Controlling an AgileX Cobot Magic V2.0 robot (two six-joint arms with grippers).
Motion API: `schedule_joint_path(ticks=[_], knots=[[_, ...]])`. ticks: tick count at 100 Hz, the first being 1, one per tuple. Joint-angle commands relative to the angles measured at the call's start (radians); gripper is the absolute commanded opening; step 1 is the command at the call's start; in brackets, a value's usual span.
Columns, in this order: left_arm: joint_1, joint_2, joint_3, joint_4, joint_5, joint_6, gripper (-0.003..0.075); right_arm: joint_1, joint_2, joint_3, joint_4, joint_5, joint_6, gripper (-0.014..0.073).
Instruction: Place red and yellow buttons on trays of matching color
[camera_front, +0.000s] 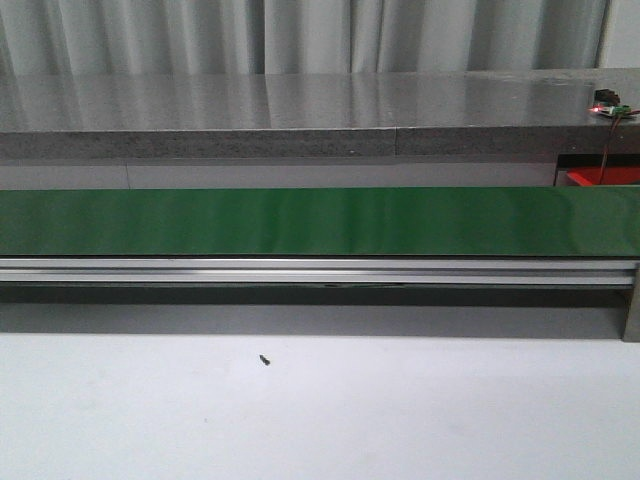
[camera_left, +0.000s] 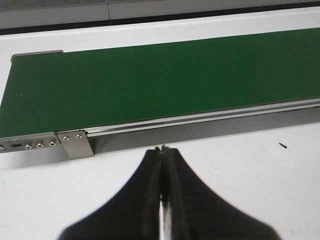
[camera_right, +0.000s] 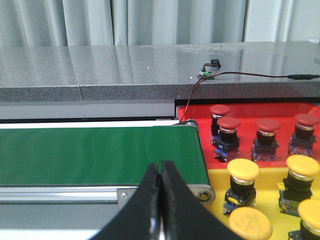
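The right wrist view shows a red tray (camera_right: 200, 111) beyond the belt's end, holding several red buttons (camera_right: 229, 125). Beside it, a yellow tray (camera_right: 270, 192) carries several yellow buttons (camera_right: 243, 171). A corner of the red tray (camera_front: 603, 177) also shows at the far right of the front view. My right gripper (camera_right: 161, 165) is shut and empty, hanging in front of the belt's end next to the yellow tray. My left gripper (camera_left: 162, 150) is shut and empty over the white table, just short of the belt's other end. No button lies on the belt.
A long green conveyor belt (camera_front: 320, 222) with an aluminium rail (camera_front: 320, 270) crosses the table. Behind it runs a grey stone counter (camera_front: 300, 110) with a small circuit board and red wire (camera_right: 210, 74). A tiny dark speck (camera_front: 264, 359) lies on the white table.
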Motion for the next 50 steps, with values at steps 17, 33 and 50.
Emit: schedule_joint_path(ticks=[17, 33, 50], knots=[[-0.008, -0.001, -0.028, -0.033, -0.059, 0.0, -0.002, -0.001, -0.019, -0.016, -0.001, -0.053, -0.002, -0.0122], [-0.008, -0.001, -0.028, -0.033, -0.059, 0.0, -0.002, -0.001, -0.019, -0.017, -0.001, -0.052, -0.002, -0.0122], [-0.008, -0.001, -0.028, -0.033, -0.059, 0.0, -0.002, -0.001, -0.019, -0.017, -0.001, -0.052, -0.002, -0.0122]])
